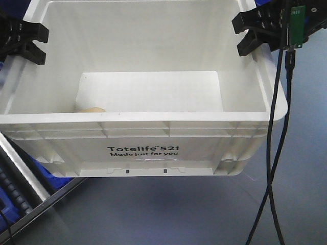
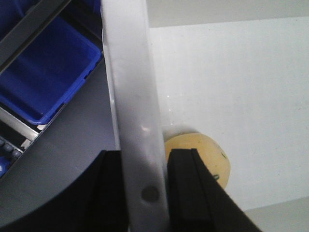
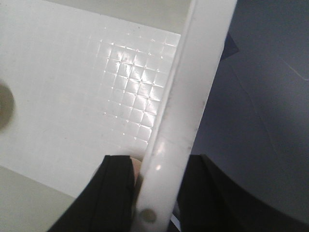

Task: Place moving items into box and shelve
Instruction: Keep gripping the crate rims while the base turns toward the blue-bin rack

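Note:
A white plastic box (image 1: pixel 143 148) marked "Totelife 521" fills the front view and hangs above the grey floor. My left gripper (image 1: pixel 23 38) is shut on its left rim (image 2: pixel 137 96), one finger on each side of the wall, as the left wrist view (image 2: pixel 145 188) shows. My right gripper (image 1: pixel 255 30) is shut on the right rim (image 3: pixel 193 77), also seen in the right wrist view (image 3: pixel 157 193). A pale yellow round item (image 2: pixel 212 154) lies on the box floor by the left wall; its top peeks over the near wall (image 1: pixel 91 109). A blurred dark round spot (image 3: pixel 4 106) shows on the box floor.
A blue bin (image 2: pixel 43 82) sits on a metal rack (image 1: pixel 30 194) at the lower left, beside and below the box. Black cables (image 1: pixel 276 153) hang down on the right from a green circuit board (image 1: pixel 296 25). Grey floor (image 1: pixel 179 214) lies below.

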Robot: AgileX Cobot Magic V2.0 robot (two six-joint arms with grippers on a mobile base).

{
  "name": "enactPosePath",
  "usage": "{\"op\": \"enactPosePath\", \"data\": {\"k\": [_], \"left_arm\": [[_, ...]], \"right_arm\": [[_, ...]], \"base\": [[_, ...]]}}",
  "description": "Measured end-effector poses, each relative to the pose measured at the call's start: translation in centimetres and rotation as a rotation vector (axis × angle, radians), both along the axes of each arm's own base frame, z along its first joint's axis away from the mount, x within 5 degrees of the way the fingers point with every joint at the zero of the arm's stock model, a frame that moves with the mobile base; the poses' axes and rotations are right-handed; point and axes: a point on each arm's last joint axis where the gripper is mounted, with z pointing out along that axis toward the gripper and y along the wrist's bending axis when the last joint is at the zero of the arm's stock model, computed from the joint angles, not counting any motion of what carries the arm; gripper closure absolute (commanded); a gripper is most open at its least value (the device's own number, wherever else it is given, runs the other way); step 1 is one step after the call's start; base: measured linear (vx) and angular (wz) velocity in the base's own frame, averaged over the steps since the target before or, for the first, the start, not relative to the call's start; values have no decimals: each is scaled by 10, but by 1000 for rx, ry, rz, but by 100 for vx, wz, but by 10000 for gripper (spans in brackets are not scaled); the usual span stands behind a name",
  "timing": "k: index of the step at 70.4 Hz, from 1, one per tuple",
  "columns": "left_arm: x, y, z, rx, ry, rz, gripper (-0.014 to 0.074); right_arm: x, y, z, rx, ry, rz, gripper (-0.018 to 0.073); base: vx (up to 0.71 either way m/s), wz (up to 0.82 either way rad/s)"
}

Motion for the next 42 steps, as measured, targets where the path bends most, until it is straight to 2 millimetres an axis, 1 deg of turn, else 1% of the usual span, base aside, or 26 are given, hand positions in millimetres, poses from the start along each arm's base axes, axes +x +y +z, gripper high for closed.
{"op": "enactPosePath", "data": {"k": [18,42], "left_arm": [[0,0,0,-1,0,0,613],[0,0,0,-1,0,0,613]], "right_arm": [[0,0,0,0,0,0,571],[0,0,0,0,1,0,571]], "base": [[2,39],[-7,46]]}}
